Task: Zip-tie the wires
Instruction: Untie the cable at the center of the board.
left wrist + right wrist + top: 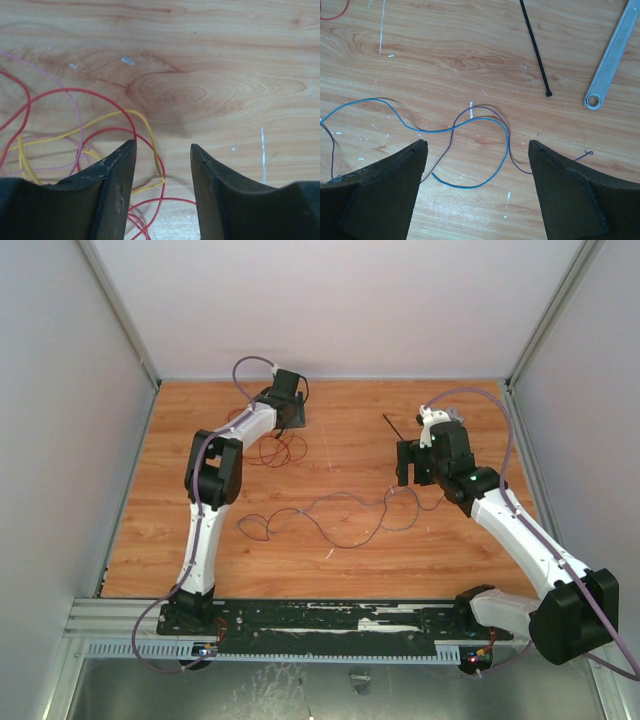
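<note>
Gathering is the step in hand, as we read it. The thin, limp wires (75,90) lie in two loose tangles on the pale wooden table (340,410), not yet bundled. At the far left, the left gripper (163,145) hovers close over red, yellow and pink loops. Its black jaws are apart, with a yellow strand showing between them, and clamp nothing. The right gripper (477,145) stands wide open above blue and purplish strands. Just beyond it, the thin black plastic zip tie (534,47) lies flat and untouched beside a silver metal adjustable wrench (612,55). The tie's long axis runs away from the right gripper, head end nearest, tail pointing toward the table's back and slightly left. Next, we judge, the strands must be drawn together before the tie can go round them.
</note>
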### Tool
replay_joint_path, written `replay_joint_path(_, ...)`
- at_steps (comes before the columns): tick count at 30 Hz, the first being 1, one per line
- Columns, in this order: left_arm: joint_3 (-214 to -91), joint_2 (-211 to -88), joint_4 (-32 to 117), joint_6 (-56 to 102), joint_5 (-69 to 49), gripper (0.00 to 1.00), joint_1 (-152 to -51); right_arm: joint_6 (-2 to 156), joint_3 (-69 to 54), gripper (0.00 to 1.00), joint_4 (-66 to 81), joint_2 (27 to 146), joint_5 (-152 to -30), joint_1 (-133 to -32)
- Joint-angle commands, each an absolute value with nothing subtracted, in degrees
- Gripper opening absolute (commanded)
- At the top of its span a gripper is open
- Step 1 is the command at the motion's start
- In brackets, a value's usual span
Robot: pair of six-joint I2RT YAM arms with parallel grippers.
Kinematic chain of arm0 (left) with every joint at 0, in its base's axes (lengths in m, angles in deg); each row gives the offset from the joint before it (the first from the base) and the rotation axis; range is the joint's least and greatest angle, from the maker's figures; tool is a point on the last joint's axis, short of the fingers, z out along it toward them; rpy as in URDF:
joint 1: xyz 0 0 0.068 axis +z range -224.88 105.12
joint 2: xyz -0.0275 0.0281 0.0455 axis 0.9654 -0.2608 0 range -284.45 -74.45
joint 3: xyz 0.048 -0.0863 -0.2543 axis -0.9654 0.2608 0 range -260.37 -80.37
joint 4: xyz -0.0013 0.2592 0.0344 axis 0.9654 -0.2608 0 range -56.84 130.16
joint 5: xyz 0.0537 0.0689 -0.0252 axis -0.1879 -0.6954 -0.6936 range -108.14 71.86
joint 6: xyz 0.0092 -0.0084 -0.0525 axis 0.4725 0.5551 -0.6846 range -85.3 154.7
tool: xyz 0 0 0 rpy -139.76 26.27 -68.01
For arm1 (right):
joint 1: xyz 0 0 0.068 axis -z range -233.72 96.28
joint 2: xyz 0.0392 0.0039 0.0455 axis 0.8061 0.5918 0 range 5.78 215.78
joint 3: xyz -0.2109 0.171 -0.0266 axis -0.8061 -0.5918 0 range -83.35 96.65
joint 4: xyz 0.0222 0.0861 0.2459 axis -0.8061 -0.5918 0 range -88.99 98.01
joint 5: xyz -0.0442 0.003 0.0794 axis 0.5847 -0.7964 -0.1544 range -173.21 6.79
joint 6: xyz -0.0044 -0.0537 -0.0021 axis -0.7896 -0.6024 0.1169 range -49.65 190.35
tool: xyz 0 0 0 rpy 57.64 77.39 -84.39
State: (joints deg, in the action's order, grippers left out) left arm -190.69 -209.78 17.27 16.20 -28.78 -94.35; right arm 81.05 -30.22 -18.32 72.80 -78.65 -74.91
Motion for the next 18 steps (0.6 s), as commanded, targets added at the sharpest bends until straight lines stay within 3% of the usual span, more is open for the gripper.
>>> replay_joint_path(1,-194.3,-211.2,17.7,15.8,-27.1,0.48,-94.2,81.6,-29.4,0.83,-17.6,72.8,-78.6,-74.5)
replay_joint_path(5,-195.4,-211.6,17.7,15.7,-26.8,0.31,-94.2,81.6,-29.1,0.84,-17.7,73.0,-78.5,-74.4)
replay_joint_path(9,-195.6,-209.7,17.7,16.6,-27.5,0.01,-94.2,81.3,-29.0,0.84,-17.5,73.5,-78.5,-74.5)
replay_joint_path(18,-201.2,-196.2,17.7,21.8,-26.4,0.00,-93.6,81.7,-30.0,0.84,-12.7,68.8,-80.8,-74.4)
